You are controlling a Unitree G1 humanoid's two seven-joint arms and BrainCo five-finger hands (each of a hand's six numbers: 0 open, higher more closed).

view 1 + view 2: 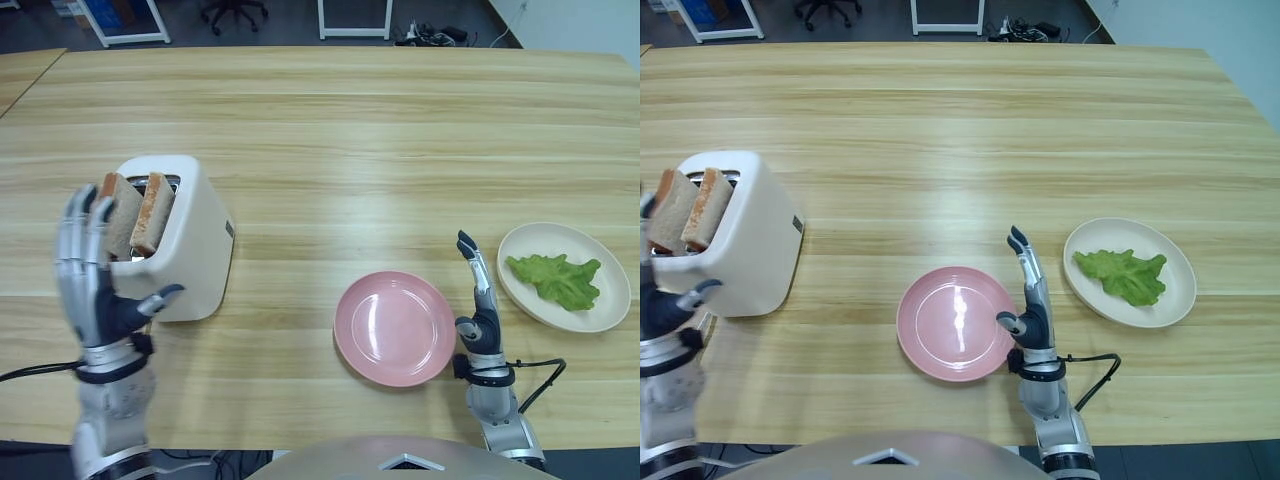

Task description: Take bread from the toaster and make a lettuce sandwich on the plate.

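Holds left hand (100, 290) up just before white toaster (200, 245), fingers spread, gripping nothing; two bread slices (135, 213) upright in slots. Stands right hand (480, 305) between pink plate (395, 328) and lettuce (555, 278) on cream plate (615, 300), fingers straight, empty. Pale wooden desk (350, 150); beyond, dark floor (290, 20), chair base (235, 12), cables (430, 35).

No legible text, small mark (229, 229) on toaster (195, 255) unreadable
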